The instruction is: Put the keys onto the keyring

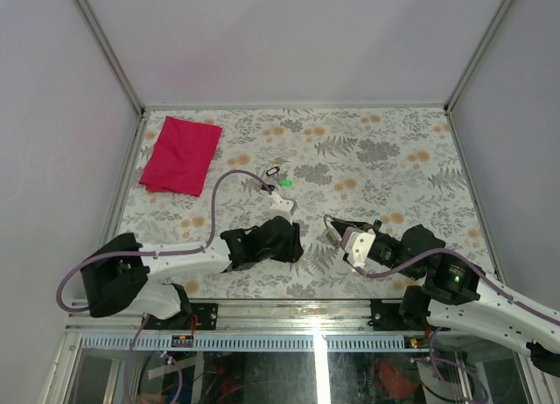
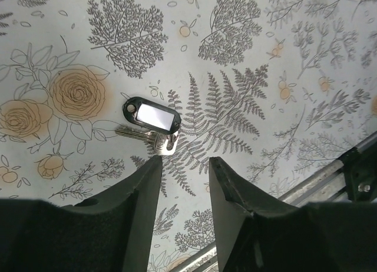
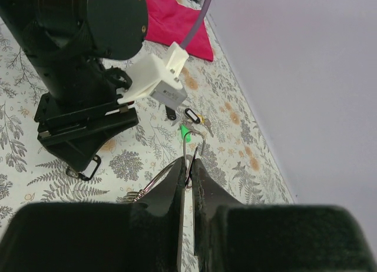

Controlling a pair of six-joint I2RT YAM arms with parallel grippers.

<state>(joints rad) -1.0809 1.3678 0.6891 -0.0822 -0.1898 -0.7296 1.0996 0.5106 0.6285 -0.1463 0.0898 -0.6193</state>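
My right gripper [image 3: 188, 166] is shut on the keyring [image 3: 196, 143], a thin silver wire ring whose open hooked end sticks out past the fingertips; its smaller loops [image 3: 133, 195] hang at the left. In the top view it [image 1: 336, 227] is near the table's front, right of my left gripper [image 1: 278, 240]. My left gripper [image 2: 184, 165] is open and empty, hovering just short of a metal key [image 2: 152, 116] with a black tag, lying flat. That key [image 3: 86, 168] shows under the left arm. Several more keys [image 3: 193, 115] lie beyond it.
A tiny green piece [image 3: 185, 132] lies by the far keys [image 1: 276, 170]. A red cloth [image 1: 181, 155] lies at the back left. The left arm [image 3: 88, 60] fills the left of the right wrist view. The metal table edge [image 2: 318, 178] runs close by the left gripper.
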